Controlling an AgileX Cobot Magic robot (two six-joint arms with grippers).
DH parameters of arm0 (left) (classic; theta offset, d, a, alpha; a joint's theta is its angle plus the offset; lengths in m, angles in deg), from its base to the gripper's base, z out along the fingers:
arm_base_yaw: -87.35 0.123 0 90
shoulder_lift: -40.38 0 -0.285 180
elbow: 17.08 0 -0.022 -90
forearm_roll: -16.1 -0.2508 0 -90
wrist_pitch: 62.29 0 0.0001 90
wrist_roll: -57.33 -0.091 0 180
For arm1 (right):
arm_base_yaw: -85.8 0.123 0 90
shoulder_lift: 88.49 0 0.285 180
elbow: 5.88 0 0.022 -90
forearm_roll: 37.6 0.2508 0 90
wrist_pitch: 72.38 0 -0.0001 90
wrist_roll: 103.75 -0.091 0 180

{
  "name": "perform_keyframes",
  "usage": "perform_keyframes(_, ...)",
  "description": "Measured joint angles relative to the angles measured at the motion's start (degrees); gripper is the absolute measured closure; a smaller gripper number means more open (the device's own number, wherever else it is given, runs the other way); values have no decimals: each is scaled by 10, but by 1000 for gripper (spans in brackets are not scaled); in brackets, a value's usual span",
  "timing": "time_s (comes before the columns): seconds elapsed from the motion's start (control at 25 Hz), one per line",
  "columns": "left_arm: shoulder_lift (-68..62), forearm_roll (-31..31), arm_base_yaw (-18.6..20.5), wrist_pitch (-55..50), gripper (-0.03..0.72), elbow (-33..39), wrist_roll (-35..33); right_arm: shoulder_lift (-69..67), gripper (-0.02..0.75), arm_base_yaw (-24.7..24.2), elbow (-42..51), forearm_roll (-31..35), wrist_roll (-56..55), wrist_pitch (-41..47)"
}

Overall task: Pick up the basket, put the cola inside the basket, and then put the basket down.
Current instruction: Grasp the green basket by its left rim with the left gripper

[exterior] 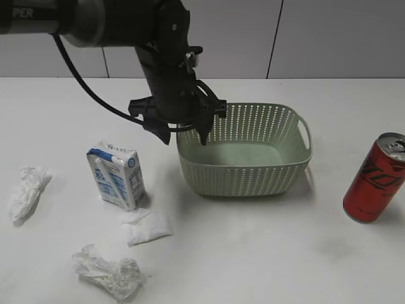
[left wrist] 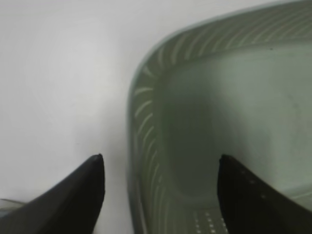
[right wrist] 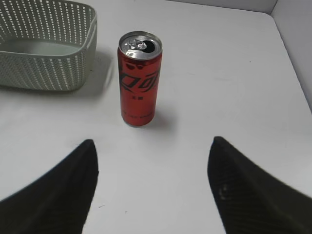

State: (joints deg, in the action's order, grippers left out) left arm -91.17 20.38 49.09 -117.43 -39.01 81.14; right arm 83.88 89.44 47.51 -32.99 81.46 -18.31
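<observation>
Left end effector (exterior: 183, 123) spread open, straddling the nine-o'clock rim of the pale green perforated plastic basket (exterior: 253, 171). Shallow bite could slip. Right end effector (right wrist: 151, 190) open; upright red can (right wrist: 140, 78) at twelve o'clock.

"PER" on the arm (exterior: 38, 16)

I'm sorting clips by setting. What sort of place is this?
Most likely a lab or test bench, not a home. A bare white table stands before plain grey wall panels, with staged props: a basket, a cola, a drink carton and crumpled wrappers.
</observation>
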Motion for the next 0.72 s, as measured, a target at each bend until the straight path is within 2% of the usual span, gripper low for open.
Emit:
perform_keyframes(0.16,-27,11,-1,3,143,0,10,0,204,0,0,0,0,0)
perform_keyframes(0.28,-33,0,-1,4,182,0,26,0,204,0,0,0,0,0)
perform_keyframes(0.4,-33,-3,-1,7,291,0,32,0,204,0,0,0,0,0)
perform_keyframes(0.52,-33,-5,-1,8,470,0,34,0,204,0,0,0,0,0)
perform_keyframes(0.64,-33,-6,-1,12,614,0,35,0,204,0,0,0,0,0)
perform_keyframes(0.72,-33,-5,-1,16,665,0,38,0,204,0,0,0,0,0)
